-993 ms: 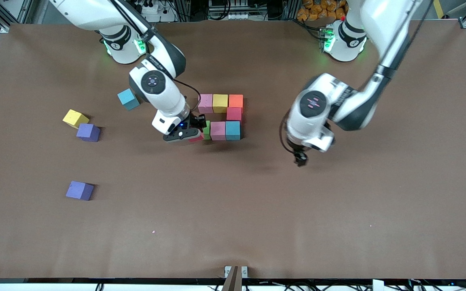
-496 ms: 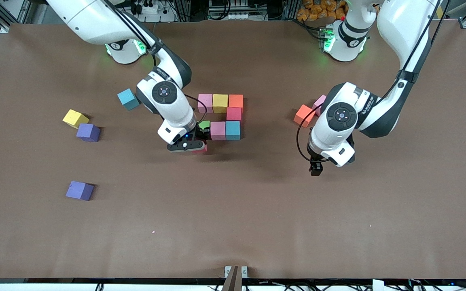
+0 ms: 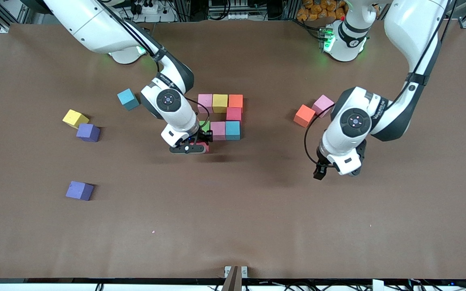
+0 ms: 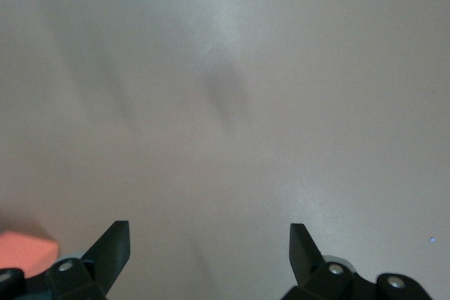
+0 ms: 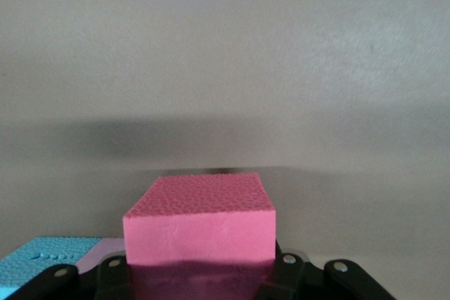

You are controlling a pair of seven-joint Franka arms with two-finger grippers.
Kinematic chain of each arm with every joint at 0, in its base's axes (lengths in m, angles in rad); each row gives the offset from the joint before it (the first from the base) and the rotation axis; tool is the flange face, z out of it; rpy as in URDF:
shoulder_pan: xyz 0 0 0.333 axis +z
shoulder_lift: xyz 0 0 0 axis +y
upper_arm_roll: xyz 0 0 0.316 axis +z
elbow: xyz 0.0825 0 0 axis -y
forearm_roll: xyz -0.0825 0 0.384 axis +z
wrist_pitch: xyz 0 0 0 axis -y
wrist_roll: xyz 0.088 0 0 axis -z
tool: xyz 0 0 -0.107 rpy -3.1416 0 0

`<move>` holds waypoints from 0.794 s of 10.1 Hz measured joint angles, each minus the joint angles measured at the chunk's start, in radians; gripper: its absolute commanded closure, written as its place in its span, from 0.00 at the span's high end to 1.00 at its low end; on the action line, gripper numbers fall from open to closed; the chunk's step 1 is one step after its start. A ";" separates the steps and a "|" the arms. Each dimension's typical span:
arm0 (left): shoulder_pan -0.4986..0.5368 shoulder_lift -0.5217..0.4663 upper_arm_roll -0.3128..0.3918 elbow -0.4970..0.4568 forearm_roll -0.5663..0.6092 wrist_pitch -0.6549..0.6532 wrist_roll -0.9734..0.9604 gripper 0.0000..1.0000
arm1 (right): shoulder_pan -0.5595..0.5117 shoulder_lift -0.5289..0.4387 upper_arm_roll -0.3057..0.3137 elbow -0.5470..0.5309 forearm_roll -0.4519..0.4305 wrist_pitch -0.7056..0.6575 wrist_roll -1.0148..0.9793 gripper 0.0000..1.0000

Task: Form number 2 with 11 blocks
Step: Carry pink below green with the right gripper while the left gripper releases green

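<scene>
We are clamping a red block (image 5: 199, 226) between the right gripper (image 3: 198, 146)'s fingers, lowering it just under the green block (image 3: 204, 125) to start the stem of the number 2 (image 3: 225, 117), seven cubes so far. Our left gripper (image 3: 318, 173) is waiting over bare surface (image 3: 233, 210), fingers spread and empty. Since a second ago we have carried the red block nearer the camera, and the left arm has swung away, uncovering an orange block (image 3: 304, 115) and a pink one (image 3: 323, 105).

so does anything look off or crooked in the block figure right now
Nothing stands out. The seven placed foam cubes sit square and edge to edge. The right end effector holds a pink-red foam cube squarely just below the green cube; spare cubes lie scattered.
</scene>
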 measured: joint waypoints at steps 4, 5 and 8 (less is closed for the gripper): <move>0.002 0.002 0.011 0.014 0.000 0.000 0.256 1.00 | 0.038 0.042 -0.027 0.004 -0.001 0.007 0.023 0.31; 0.002 0.001 0.011 0.016 0.000 -0.005 0.321 1.00 | 0.040 0.048 -0.028 0.005 -0.002 0.008 0.029 0.31; 0.020 -0.011 0.012 0.033 0.001 -0.057 0.488 1.00 | 0.043 0.052 -0.030 0.012 -0.002 0.008 0.032 0.86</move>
